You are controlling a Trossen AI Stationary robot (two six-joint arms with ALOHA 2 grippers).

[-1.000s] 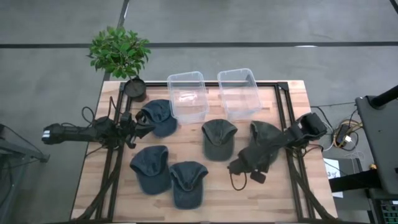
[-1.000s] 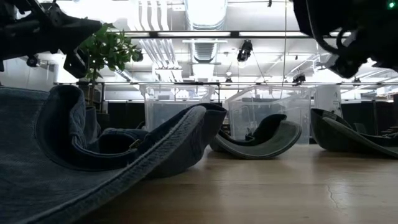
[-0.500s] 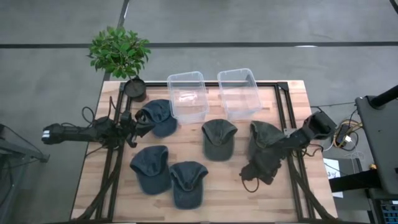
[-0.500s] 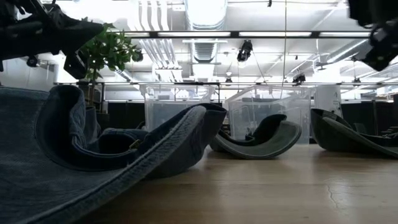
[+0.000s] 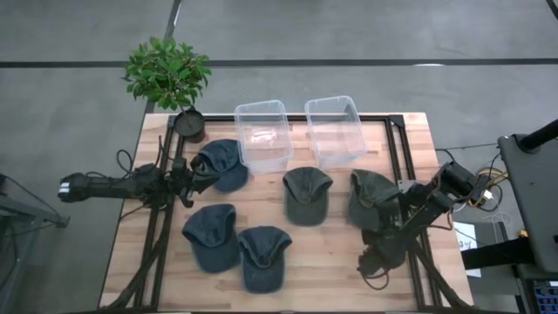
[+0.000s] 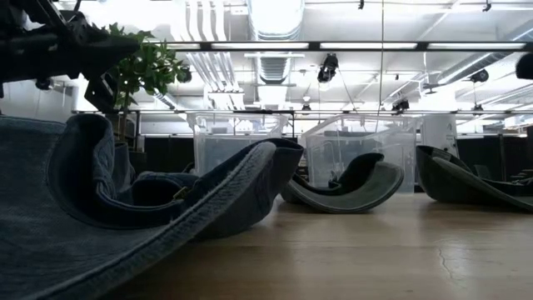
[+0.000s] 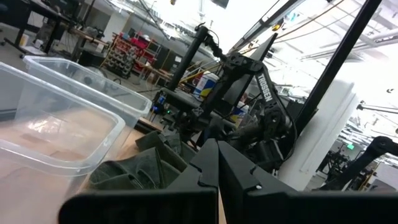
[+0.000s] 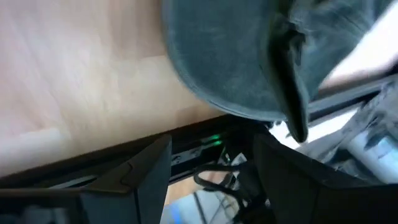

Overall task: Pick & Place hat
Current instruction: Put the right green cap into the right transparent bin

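One readable marking

You can read "ROSSEN" (the first letter is cut off) in white on the far dark arm [image 7: 261, 93] in the left wrist view.

Five hats [image 5: 307, 195] lie on the bench [image 5: 314, 270] before two bins [image 5: 262, 134], with a plant [image 5: 167, 74] behind its left corner.

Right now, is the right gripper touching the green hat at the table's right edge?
Apart. The high view shows the right gripper nearer the table's front edge than the green hat; the right wrist view shows open fingers holding nothing.
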